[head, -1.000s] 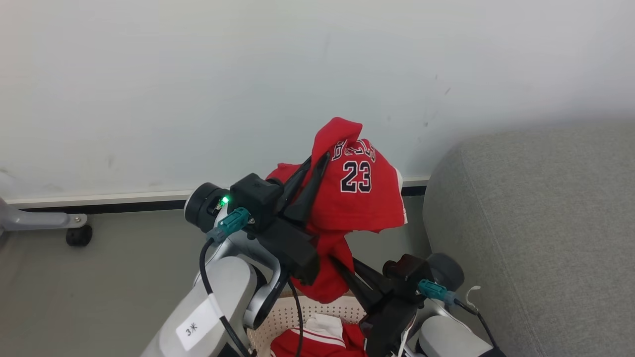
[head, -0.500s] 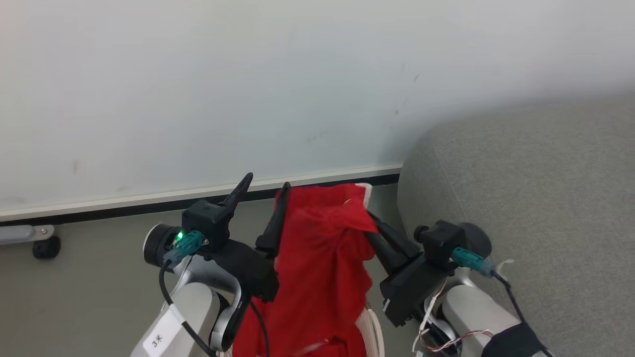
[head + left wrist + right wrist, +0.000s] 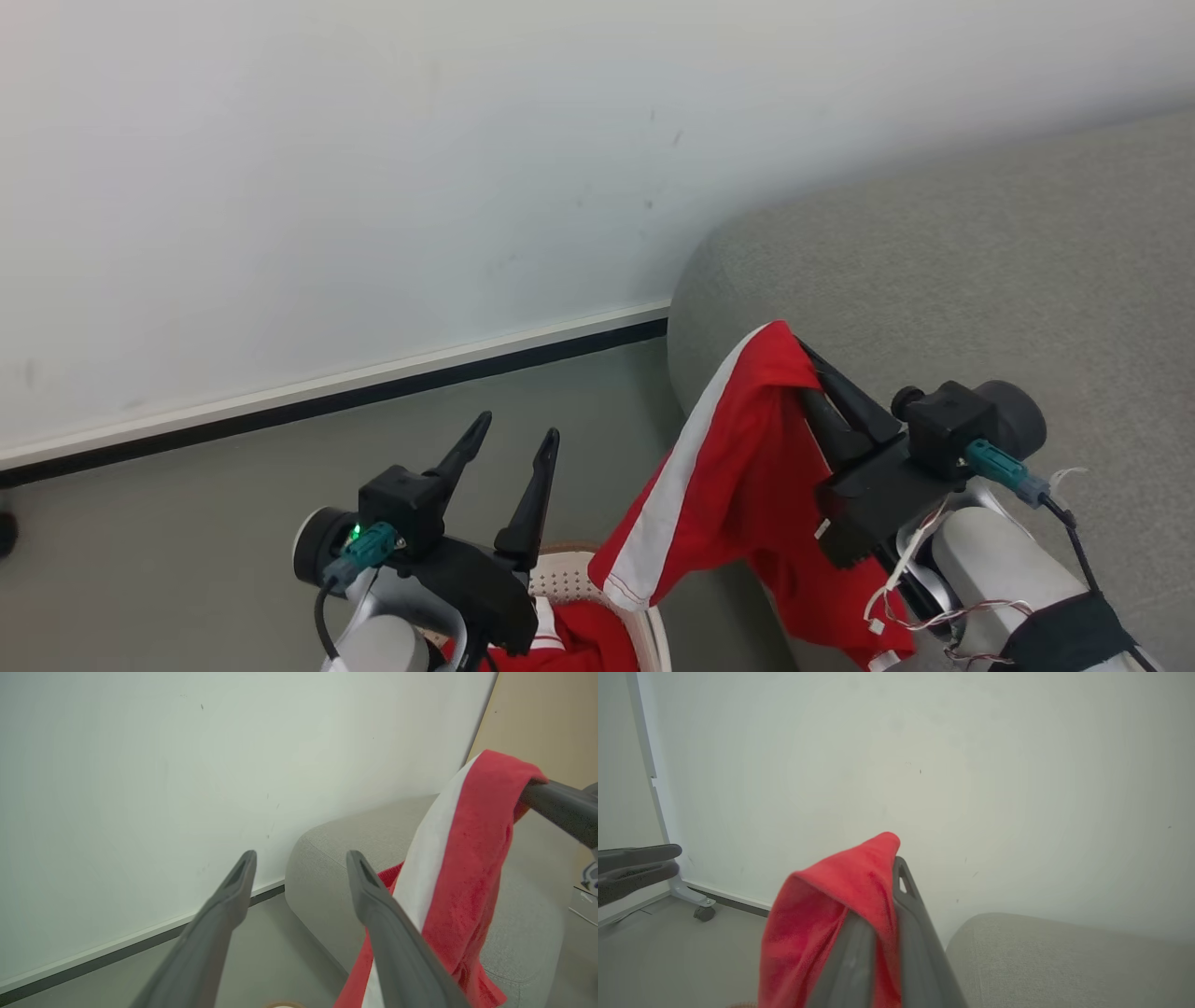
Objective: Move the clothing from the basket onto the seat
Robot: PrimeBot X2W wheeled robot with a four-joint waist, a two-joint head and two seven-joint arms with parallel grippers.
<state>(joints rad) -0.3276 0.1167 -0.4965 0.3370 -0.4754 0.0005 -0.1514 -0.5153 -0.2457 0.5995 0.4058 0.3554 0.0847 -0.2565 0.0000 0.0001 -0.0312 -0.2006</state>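
At the rounded edge of the light-grey fabric seat (image 3: 934, 261), right fingers (image 3: 857, 405) pinch a red white-striped garment (image 3: 738, 467). Left fingers (image 3: 537, 490) gape wide over the cream perforated basket (image 3: 569, 586)

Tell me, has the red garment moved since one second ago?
Yes. The red garment moved right, toward the seat: before it hung apart from the seat's corner, now it overlaps that corner, gripped by the right hand.

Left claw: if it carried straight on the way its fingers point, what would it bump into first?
Probably the white wall, near the corner of the sofa. The open left claw has nothing in front before that, though depth is hard to judge.
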